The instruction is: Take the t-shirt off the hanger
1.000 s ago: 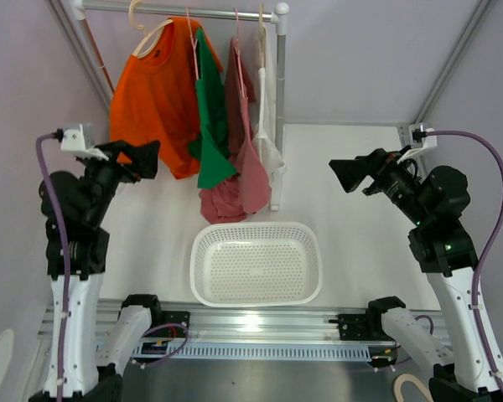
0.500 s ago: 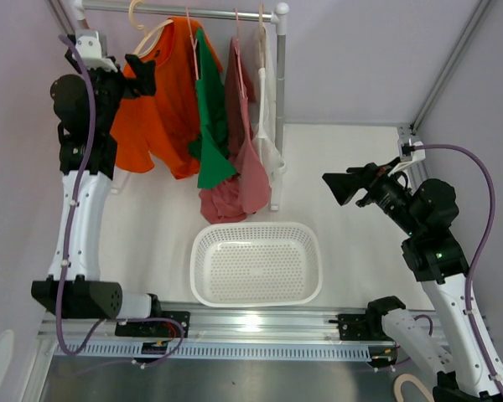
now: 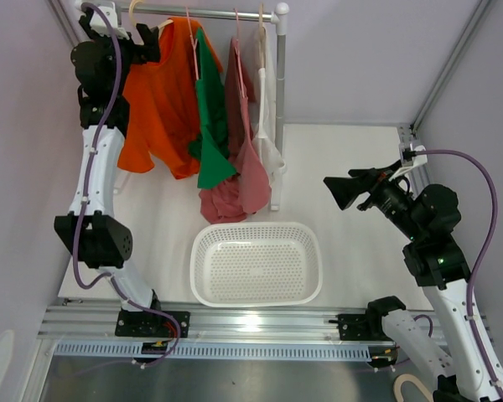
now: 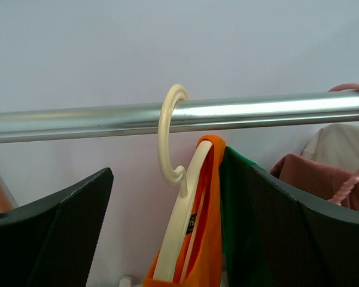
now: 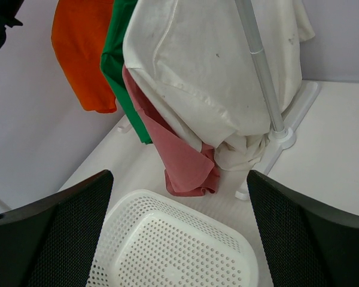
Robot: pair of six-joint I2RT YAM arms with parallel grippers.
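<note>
Seen from overhead, the orange t-shirt (image 3: 155, 96) is hanging from the rail (image 3: 226, 12) at eleven o'clock above the bench (image 3: 352, 151), with the left end effector (image 3: 144, 46) hovering beside its collar. The left wrist camera is showing more: the jaws are standing wide apart, flanking the cream hanger (image 4: 180, 239) without touching it. At three o'clock the right end effector (image 3: 342, 191) is gaping empty, and its camera is showing the white basket (image 5: 167, 251).
</note>
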